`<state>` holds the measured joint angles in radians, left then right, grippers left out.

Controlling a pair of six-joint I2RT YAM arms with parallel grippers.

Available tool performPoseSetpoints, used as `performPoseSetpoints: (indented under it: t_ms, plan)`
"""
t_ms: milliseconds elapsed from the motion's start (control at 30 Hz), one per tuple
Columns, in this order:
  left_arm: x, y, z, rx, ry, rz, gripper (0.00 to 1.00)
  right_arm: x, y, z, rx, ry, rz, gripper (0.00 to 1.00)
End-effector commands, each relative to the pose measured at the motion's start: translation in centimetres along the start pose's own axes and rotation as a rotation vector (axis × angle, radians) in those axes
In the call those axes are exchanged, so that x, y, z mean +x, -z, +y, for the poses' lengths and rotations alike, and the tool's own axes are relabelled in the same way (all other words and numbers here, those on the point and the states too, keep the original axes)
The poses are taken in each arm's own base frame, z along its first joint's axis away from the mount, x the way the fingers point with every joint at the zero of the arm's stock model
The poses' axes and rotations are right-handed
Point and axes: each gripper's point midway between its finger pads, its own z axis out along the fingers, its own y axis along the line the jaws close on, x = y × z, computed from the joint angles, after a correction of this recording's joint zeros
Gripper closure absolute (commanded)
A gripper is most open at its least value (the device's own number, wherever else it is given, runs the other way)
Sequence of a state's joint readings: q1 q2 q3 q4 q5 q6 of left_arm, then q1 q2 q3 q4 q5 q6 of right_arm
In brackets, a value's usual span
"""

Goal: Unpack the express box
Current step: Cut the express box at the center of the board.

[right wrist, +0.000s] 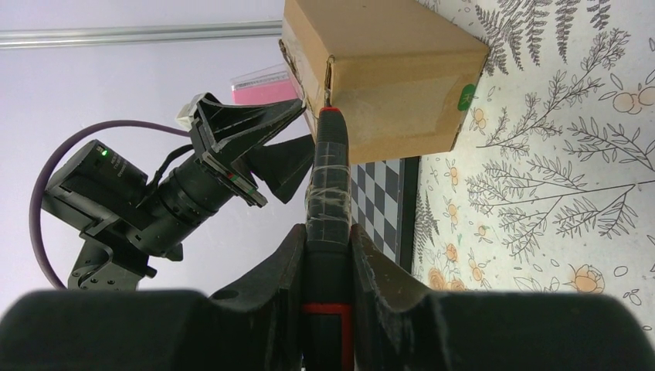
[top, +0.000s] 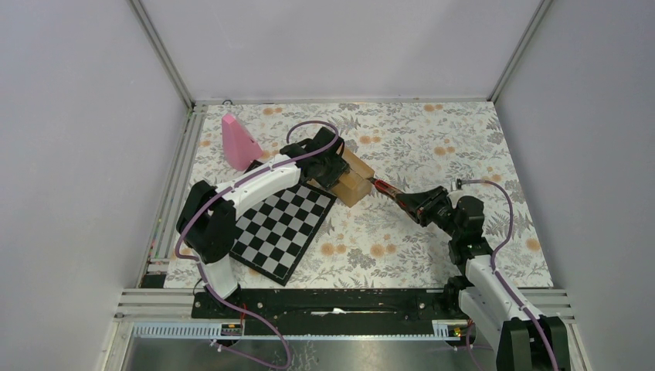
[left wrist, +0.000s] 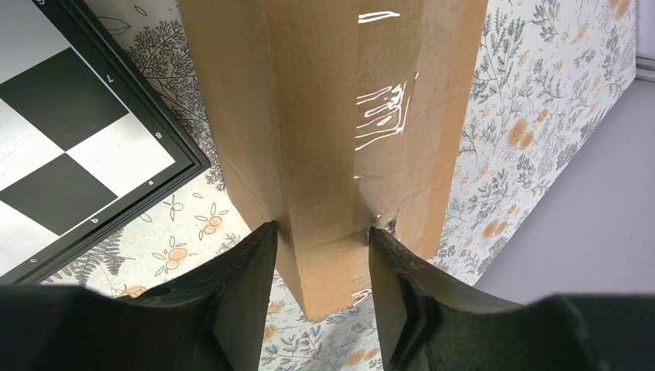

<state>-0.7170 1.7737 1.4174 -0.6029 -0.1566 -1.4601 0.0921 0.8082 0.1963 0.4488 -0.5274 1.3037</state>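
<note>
The floral surface carries a chessboard at near left, and the box sits at its far right corner. The left pincer pinches the box across its taped seam, seemingly to steady it. The right pincer grips a knife, tip at the box's edge seam, likely to slit tape. The board's rim shows small letters; the green sticker is unreadable.

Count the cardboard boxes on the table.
1. The express box lies beside the far corner of the chessboard, gripped between the left fingers, with the tool in the right fingers at its taped edge. No other shows.
</note>
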Motion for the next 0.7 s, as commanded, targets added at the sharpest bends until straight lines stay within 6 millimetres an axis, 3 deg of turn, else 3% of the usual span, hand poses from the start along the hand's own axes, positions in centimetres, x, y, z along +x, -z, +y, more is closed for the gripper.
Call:
performPoseSetpoints:
  t_ms: [0, 667]
  plan:
    - [-0.1, 1.1, -1.5, 0.050, 0.036, 0.003, 0.52, -0.7, 0.1, 1.4, -0.054, 0.026, -0.049, 1.00]
    - [0.9, 0.5, -1.7, 0.054, 0.023, 0.043, 0.52, -0.2, -0.6, 1.2, -0.070, 0.015, -0.007, 1.00]
